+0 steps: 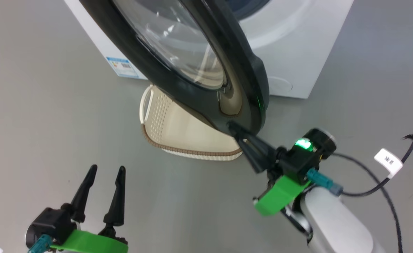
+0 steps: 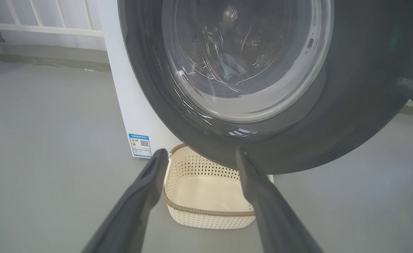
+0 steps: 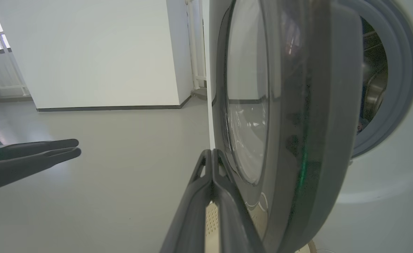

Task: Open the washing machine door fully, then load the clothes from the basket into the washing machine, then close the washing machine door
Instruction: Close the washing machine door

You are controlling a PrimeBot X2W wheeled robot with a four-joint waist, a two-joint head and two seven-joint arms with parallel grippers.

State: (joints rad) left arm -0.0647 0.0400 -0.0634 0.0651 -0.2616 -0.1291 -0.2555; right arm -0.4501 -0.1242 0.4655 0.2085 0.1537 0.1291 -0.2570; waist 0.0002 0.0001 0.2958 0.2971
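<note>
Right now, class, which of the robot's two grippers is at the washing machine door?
The right gripper: it is shut, tips against the door's black rim. The left gripper stands open, well clear of it.

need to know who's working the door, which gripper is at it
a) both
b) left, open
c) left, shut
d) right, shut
d: the right gripper, fingers shut together, has its tip at the door's lower rim, while the left gripper hangs open, well apart from it.
</note>
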